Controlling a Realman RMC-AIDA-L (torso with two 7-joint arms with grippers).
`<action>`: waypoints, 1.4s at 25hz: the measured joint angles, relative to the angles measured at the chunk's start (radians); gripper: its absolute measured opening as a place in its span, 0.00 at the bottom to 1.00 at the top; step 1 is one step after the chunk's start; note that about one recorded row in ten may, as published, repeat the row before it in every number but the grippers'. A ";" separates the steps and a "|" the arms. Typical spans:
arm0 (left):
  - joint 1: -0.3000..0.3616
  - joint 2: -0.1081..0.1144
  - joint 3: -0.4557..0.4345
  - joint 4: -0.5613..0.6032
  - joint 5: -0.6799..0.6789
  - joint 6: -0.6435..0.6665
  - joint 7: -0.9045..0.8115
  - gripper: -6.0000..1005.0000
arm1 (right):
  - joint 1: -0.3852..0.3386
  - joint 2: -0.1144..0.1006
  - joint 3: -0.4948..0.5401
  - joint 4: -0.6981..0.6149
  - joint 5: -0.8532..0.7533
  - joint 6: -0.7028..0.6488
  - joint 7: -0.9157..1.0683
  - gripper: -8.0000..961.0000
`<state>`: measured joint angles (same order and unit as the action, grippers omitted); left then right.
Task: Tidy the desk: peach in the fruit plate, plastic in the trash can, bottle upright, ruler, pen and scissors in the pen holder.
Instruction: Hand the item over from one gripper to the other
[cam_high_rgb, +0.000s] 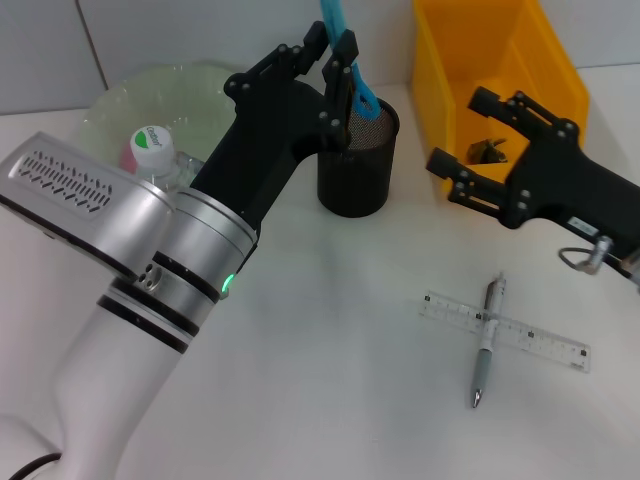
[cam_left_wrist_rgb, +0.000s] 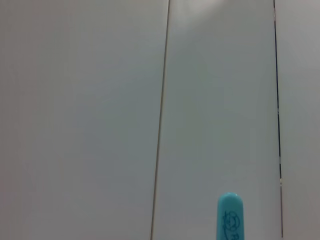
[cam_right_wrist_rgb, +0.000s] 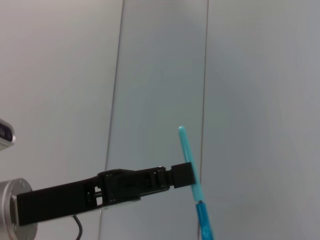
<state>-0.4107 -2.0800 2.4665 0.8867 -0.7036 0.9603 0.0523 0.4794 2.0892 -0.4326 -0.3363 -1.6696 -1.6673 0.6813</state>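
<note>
— Where do the scissors (cam_high_rgb: 350, 70) sit relative to the pen holder (cam_high_rgb: 358, 160)?

— Directly over its mouth. Their long axis runs nearly upright, leaning a little, with the lower end still above the mesh rim and the blue handle hanging below the left gripper (cam_high_rgb: 335, 75).

— Is that gripper clamped on them?

— It looks so: the fingers pinch the blue shaft from both sides, though the contact itself is partly hidden.

— And the arm's pose?

— The left forearm reaches forward, wrist level, above the holder's rim.

— The other arm?

— The right gripper (cam_high_rgb: 478, 142) hovers spread wide by the yellow bin (cam_high_rgb: 560, 70), holding nothing.
</note>
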 joint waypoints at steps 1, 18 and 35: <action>-0.001 0.000 0.000 -0.001 -0.001 0.000 0.001 0.21 | 0.010 0.000 0.000 0.010 0.000 0.006 -0.003 0.73; -0.036 0.000 0.052 -0.004 -0.140 0.001 0.126 0.21 | 0.134 0.002 0.009 0.161 0.062 0.083 -0.156 0.73; -0.031 0.000 0.055 -0.004 -0.149 0.002 0.154 0.21 | 0.231 0.002 0.029 0.294 0.086 0.189 -0.319 0.73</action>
<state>-0.4413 -2.0801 2.5219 0.8830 -0.8530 0.9619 0.2061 0.7106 2.0908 -0.4034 -0.0419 -1.5834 -1.4779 0.3621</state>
